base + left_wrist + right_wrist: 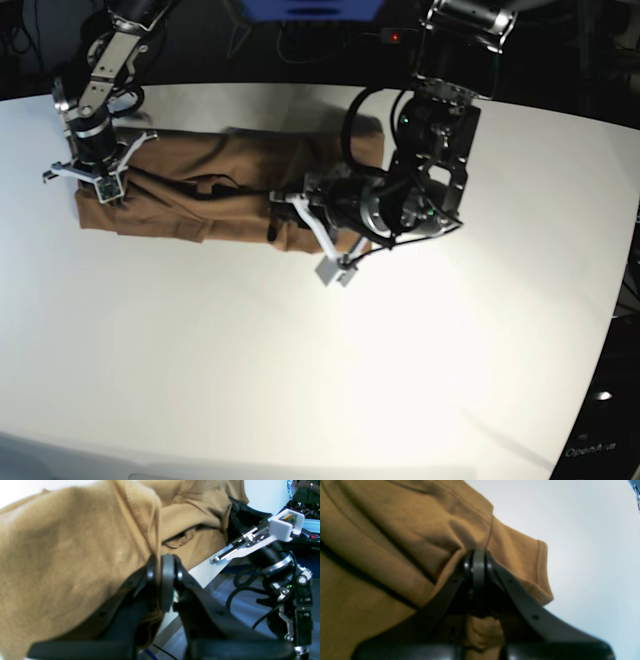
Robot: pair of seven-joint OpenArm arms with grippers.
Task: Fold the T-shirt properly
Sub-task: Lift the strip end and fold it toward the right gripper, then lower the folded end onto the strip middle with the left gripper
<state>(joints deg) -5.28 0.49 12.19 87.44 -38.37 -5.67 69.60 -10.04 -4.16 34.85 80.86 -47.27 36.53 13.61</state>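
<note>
The tan-brown T-shirt lies bunched into a long creased band across the far part of the white table. My left gripper is at the band's right end. In the left wrist view its jaws are shut on a fold of the T-shirt. My right gripper is at the band's left end. Seen from the right wrist, that gripper is shut on the T-shirt beside a ribbed sleeve hem.
The right arm with its white camera mount shows at the right of the left wrist view. Dark floor and cables surround the table, and a blue object stands behind its far edge. Bare tabletop stretches in front of the T-shirt.
</note>
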